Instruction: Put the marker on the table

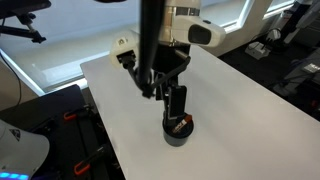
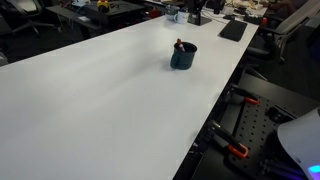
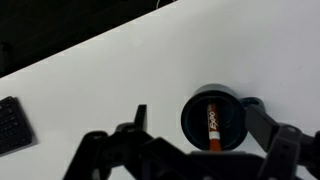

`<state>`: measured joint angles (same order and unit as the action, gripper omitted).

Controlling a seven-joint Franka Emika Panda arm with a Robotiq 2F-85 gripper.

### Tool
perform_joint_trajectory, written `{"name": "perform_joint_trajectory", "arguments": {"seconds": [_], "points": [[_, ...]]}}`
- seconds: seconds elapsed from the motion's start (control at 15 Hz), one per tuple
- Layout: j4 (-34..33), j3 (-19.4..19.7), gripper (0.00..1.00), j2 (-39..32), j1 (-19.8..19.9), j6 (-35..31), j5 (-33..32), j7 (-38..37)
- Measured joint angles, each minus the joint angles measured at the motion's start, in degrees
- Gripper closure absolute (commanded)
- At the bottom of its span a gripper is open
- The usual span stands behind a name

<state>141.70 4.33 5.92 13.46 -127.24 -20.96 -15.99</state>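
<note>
The marker [image 3: 213,125], a red-orange stick with white lettering, stands slanted inside the round black cup [image 3: 213,120] on the white table [image 3: 100,70]. My gripper [image 3: 196,108] hangs above the cup, open, with nothing between its fingers; the cup lies nearer the right finger [image 3: 262,122]. In an exterior view the gripper [image 1: 172,103] is just over the cup [image 1: 178,131], with the marker [image 1: 180,125] showing at the rim. In an exterior view the cup [image 2: 183,56] stands mid-table with the marker's tip [image 2: 179,43] poking out; the gripper shows near the top edge there.
A black keyboard [image 3: 8,125] lies at the left edge of the wrist view. A dark flat object [image 2: 232,30] sits at the far end of the table [image 2: 100,100]. Orange-handled clamps [image 2: 235,150] stand beyond the table edge. Office desks surround the table [image 1: 240,100].
</note>
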Motion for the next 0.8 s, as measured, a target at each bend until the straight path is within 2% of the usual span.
{"name": "perform_joint_trajectory", "arguments": {"seconds": [0.33,0.6,0.8], "points": [[-1.59,0.37,0.0,-4.63,-0.89,-0.17,0.88,0.0],[-4.82,0.64,0.0,-10.1,-2.19,-4.57,2.18,0.0],[-6.03,0.78,0.0,-11.61,-2.43,-4.96,2.21,0.0]]}}
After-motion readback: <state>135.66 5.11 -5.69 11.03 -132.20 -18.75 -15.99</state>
